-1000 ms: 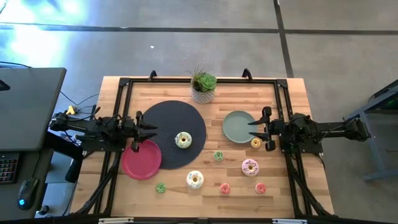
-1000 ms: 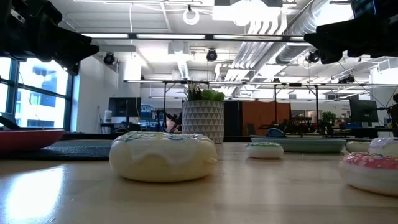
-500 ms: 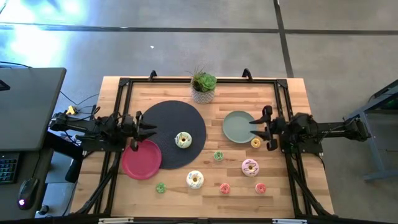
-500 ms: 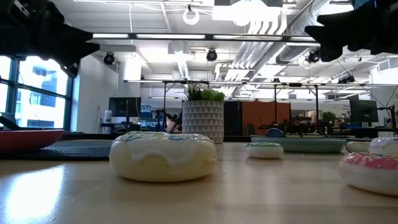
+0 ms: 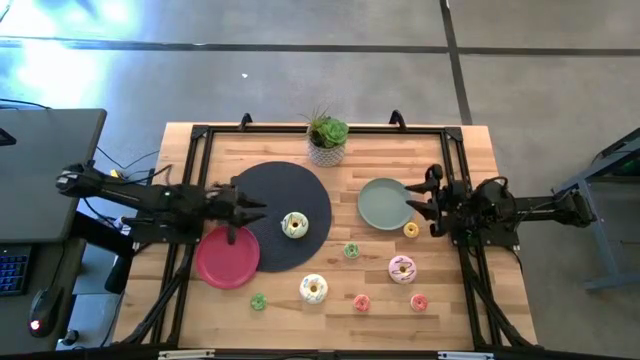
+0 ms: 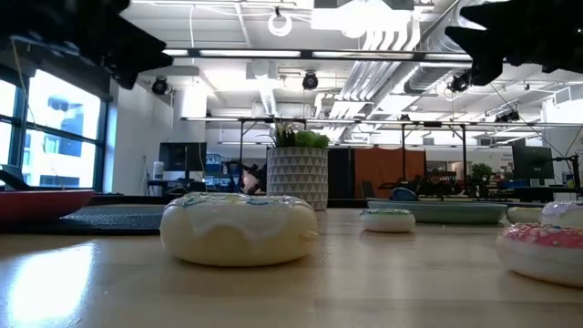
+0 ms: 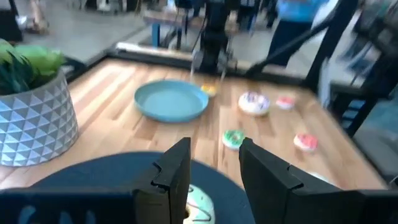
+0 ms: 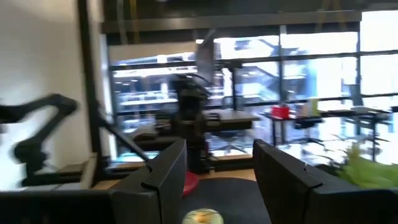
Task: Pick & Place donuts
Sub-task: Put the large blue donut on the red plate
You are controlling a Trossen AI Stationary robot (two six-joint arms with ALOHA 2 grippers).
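Note:
A white-iced donut (image 5: 294, 224) lies on the round dark mat (image 5: 270, 190); in the left wrist view this donut (image 7: 200, 209) shows just past my fingers. A second white donut (image 5: 313, 288) (image 6: 239, 228), the pink-iced donut (image 5: 402, 268) and several minis, among them a green one (image 5: 351, 250) and a yellow one (image 5: 411, 229), rest flat on the wood. My left gripper (image 5: 257, 210) (image 7: 214, 167) is open above the mat, left of the mat's donut. My right gripper (image 5: 420, 196) (image 8: 217, 168) is open above the right rim of the grey-green plate (image 5: 385, 203).
A pink plate (image 5: 227, 256) lies at the mat's near left edge. A potted plant (image 5: 327, 140) stands at the far edge. A green mini (image 5: 258, 301) and two red-pink minis (image 5: 361, 302) (image 5: 419, 302) sit near the near edge. Black frame rails (image 5: 200, 135) border the table.
My left gripper has reached toward the table's right, from the mat's left edge out over the mat toward the white donut on it, and has risen in the low view. My right gripper has lifted a little and shifted slightly toward the far edge. No donut has moved.

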